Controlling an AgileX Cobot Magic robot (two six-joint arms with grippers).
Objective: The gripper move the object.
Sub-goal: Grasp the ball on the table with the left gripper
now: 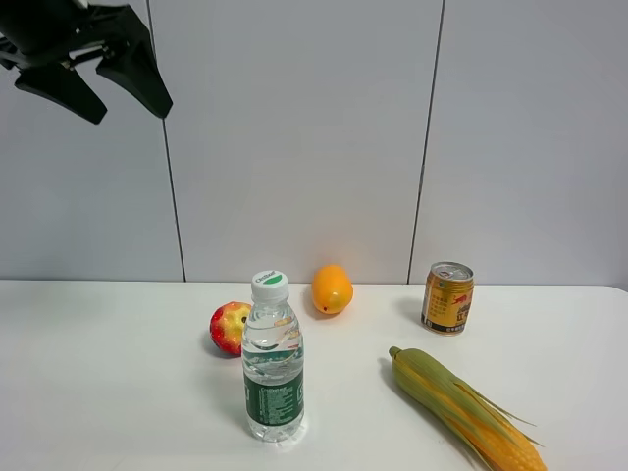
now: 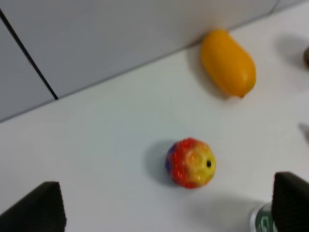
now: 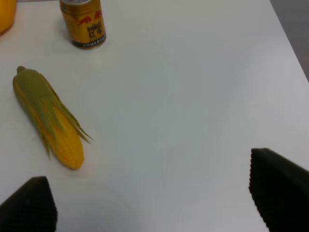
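The red-and-yellow apple [image 1: 229,327] sits on the white table, just behind and left of a water bottle. In the left wrist view the apple [image 2: 190,163] lies below and between the open fingers, with its dark stem dimple facing right. My left gripper [image 1: 96,80] hangs high at the top left of the exterior view, open and empty, well above the apple. In its own view the left gripper [image 2: 166,212] shows two spread black fingertips. My right gripper [image 3: 154,198] is open and empty above bare table; it is out of the exterior view.
A water bottle [image 1: 273,359] with a green label stands at the front centre. An orange oval fruit [image 1: 332,289] lies near the wall. A gold can [image 1: 447,297] stands to the right. A corn cob [image 1: 466,408] lies at the front right. A grey panelled wall backs the table.
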